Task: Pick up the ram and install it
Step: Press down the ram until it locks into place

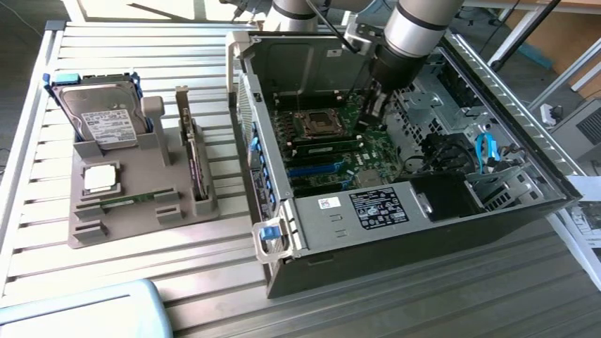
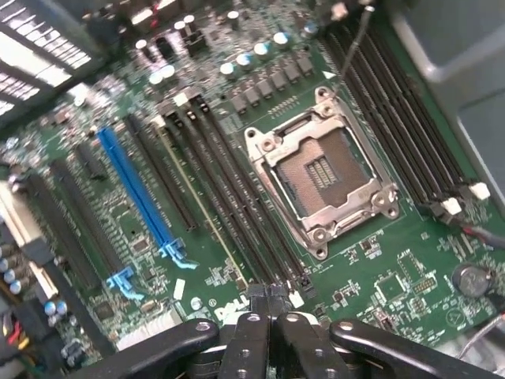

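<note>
Hanging low inside the open computer case point(image 1: 310, 225), the gripper point(image 2: 268, 298) has its two black fingers point(image 2: 251, 332) pressed together with nothing visible between them, just over the motherboard point(image 2: 394, 276). Just ahead of the fingertips, the ram point(image 2: 207, 217) stands edge-up as a thin green line in one of the long black memory slots, running away from them, with the empty processor socket point(image 2: 323, 178) to one side and a blue expansion slot point(image 2: 134, 189) further off on the other.

Gripper point(image 2: 268, 304) cut off by frame edge
</note>
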